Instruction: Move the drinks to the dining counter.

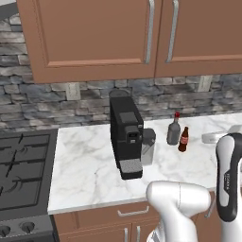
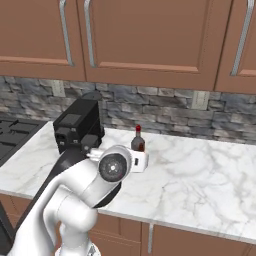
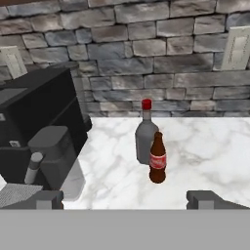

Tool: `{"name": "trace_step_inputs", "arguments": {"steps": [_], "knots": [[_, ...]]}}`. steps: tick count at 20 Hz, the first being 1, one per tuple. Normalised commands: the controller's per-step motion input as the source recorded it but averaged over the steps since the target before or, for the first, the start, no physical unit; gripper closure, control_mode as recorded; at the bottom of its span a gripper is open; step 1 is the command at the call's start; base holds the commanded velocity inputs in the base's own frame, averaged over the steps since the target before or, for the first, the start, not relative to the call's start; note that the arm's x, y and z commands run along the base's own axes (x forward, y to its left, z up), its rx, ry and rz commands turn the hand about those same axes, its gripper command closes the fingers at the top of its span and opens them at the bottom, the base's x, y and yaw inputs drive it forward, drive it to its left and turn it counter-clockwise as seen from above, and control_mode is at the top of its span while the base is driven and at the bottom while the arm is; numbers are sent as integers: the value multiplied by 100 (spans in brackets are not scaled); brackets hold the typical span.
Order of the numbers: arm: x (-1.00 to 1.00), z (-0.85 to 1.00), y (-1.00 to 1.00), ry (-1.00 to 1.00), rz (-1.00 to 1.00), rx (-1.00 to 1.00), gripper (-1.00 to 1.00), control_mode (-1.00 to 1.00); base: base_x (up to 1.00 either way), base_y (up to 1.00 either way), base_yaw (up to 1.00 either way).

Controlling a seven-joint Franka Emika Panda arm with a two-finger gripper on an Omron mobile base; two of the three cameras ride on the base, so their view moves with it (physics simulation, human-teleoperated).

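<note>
Two drinks stand close together on the marble worktop (image 1: 90,165). One is a squat grey bottle with a red cap (image 3: 144,136) (image 1: 174,130) (image 2: 137,141). The other is a slim dark-brown cola bottle (image 3: 157,160) (image 1: 183,139), just in front of it and to its right. In the hand view my gripper (image 3: 128,200) is open, its fingertips (image 3: 46,199) wide apart with nothing between them. It faces the two bottles from a short way off and touches neither. The dining counter is out of view.
A black coffee machine (image 1: 125,137) (image 3: 39,127) stands left of the bottles, with a grey tank at its side. A dark stove (image 1: 23,170) lies at the far left. Brown wall cupboards (image 1: 94,33) hang above a stone backsplash (image 3: 146,58). Bare marble stretches to the right (image 2: 200,170).
</note>
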Motion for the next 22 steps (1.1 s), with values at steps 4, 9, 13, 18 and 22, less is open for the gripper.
{"name": "trace_step_inputs", "arguments": {"steps": [4, 9, 13, 18, 22], "knots": [[31, 0, -1, 8, 3, 0, -100, -100, 0, 0, 0], [34, -5, -30, 9, 0, -1, -100, -100, 0, 0, 0], [33, -16, -61, 1, 13, -1, -100, -100, 0, 0, 0], [12, -18, -65, -9, 32, 0, -100, -100, 0, 0, 0], [14, -34, -42, -26, 42, -3, -100, -100, 0, 0, 0]]}}
